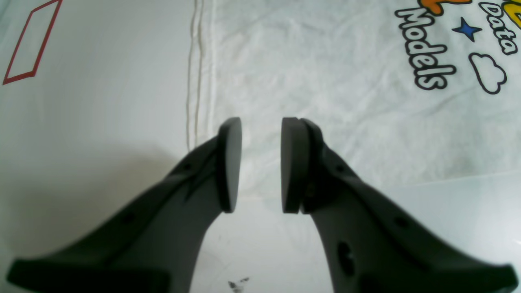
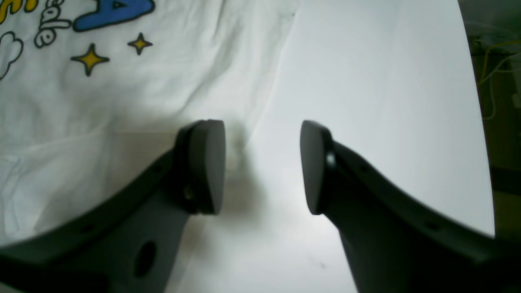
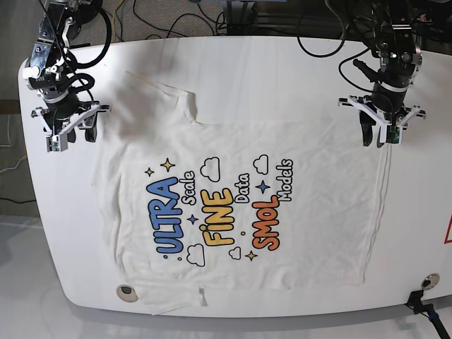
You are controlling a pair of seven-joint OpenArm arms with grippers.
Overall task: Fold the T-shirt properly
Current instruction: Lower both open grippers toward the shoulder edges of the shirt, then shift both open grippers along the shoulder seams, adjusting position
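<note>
Both grippers are open with nothing between the pads: the left gripper (image 3: 378,138) hangs over the hem corner of the T-shirt (image 3: 240,205) on the base view's right, and the right gripper (image 3: 69,135) hovers by the sleeve edge on that view's left, its gap a bit wider. That shirt lies spread print-up on the white table (image 3: 296,63), with the sleeve at the near table edge partly tucked under.
</note>
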